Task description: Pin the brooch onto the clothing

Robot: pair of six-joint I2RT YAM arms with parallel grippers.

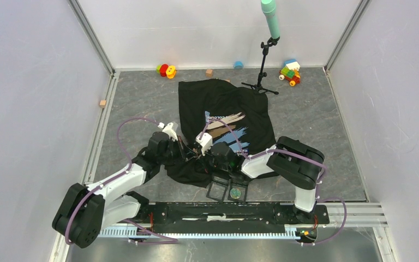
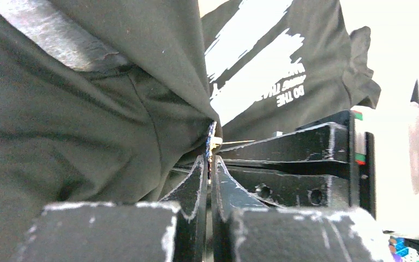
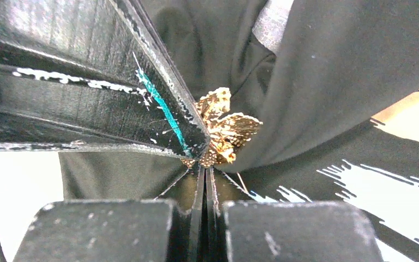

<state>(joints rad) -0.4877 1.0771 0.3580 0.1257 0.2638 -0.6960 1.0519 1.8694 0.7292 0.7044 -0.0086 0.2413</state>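
brooch: a gold, leaf-shaped metal brooch with a speckled face sat against a gathered fold of cloth at the near hem, right at the tips of both end effectors; the left wrist view showed only its thin glittering edge

clothing: a black short-sleeved T-shirt with blue and tan brush-stroke print and white lettering lay spread on the surface, print up; its near edge was bunched and lifted between the two arms; the folds drew to a point at the brooch

left end effector: the left end effector had its fingers pressed together, tips at the gathered fold; whether they pinched cloth or brooch could not be told

right end effector: the right end effector had its fingers together too, tips touching the lower edge of the brooch; a grip on it could not be confirmed

surface: grey marbled surface; a small clear plastic case lay open just beside the shirt's near edge

far edge: a black stand with a green foam microphone stood by the shirt's far corner; a red and yellow toy, a colourful block toy and a small wooden cube lay well apart from the shirt, another small wooden cube right by its far edge
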